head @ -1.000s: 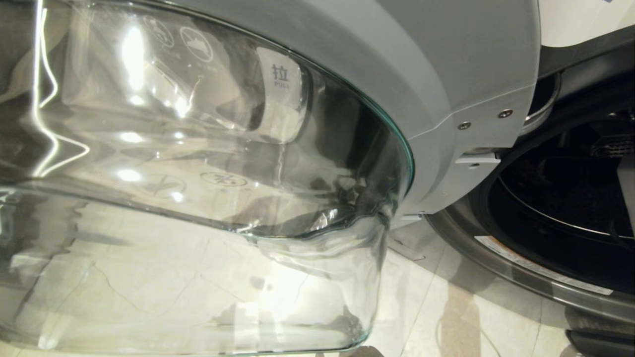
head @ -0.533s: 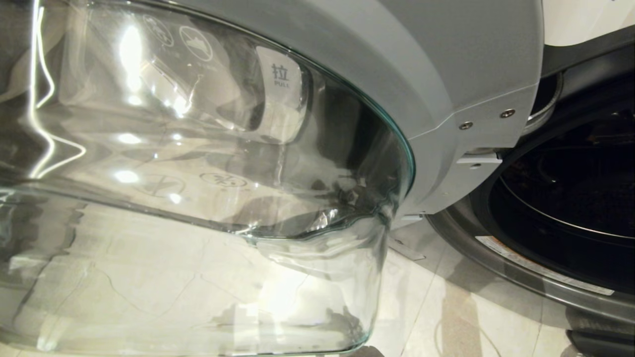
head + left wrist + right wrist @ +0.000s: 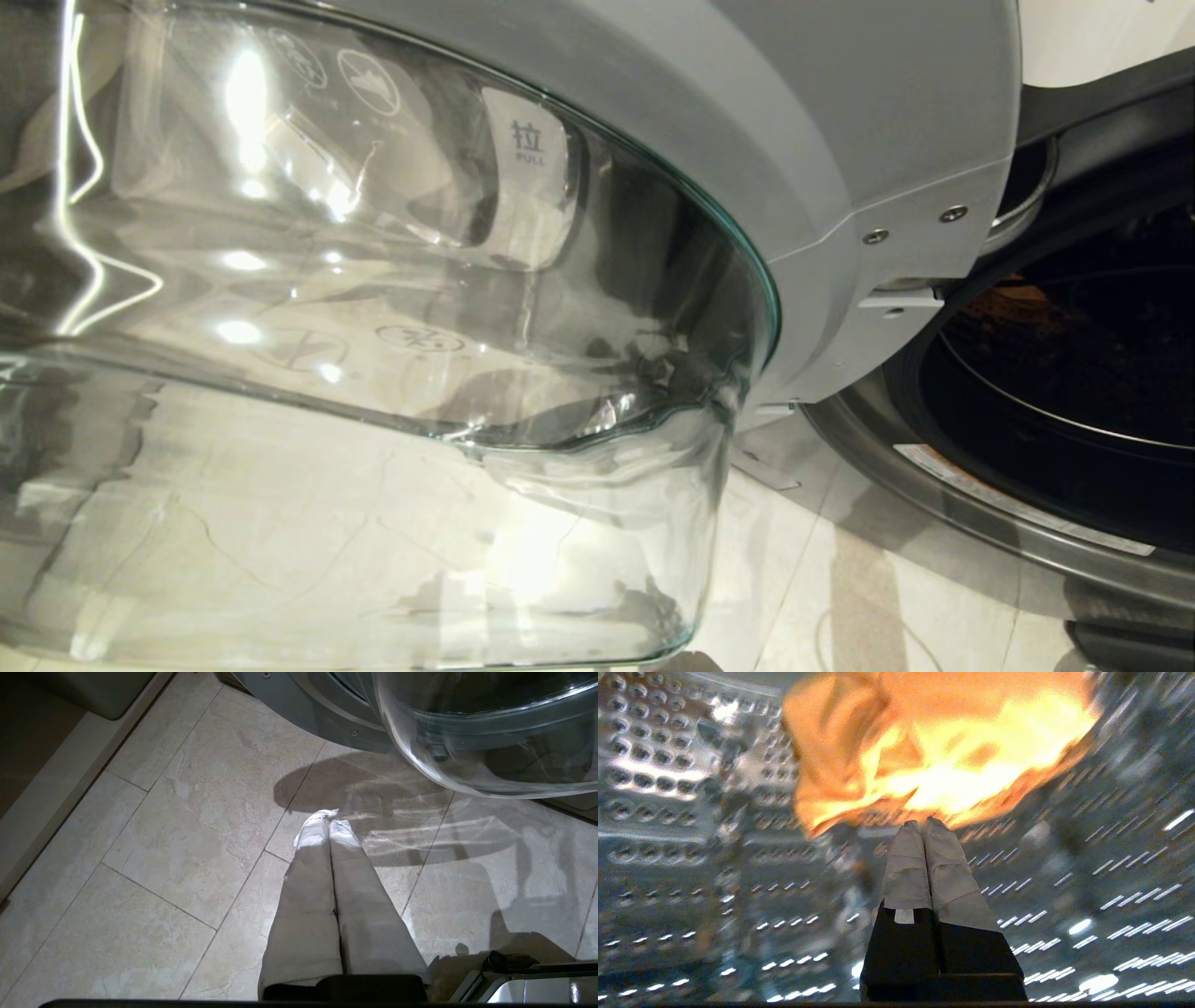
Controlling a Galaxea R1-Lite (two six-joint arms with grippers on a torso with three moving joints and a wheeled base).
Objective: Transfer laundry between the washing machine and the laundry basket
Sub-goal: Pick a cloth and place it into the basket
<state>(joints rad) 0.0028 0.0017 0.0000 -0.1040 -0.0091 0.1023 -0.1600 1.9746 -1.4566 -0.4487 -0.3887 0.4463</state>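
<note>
Right arm in drum

While left gripper (image 3: 329, 817) hangs over floor (image 3: 177, 830), jaws together and empty, right gripper (image 3: 923, 822) is inside washer (image 3: 1055, 392) drum, jaws together at edge of orange garment (image 3: 934, 751); grip unclear.
</note>
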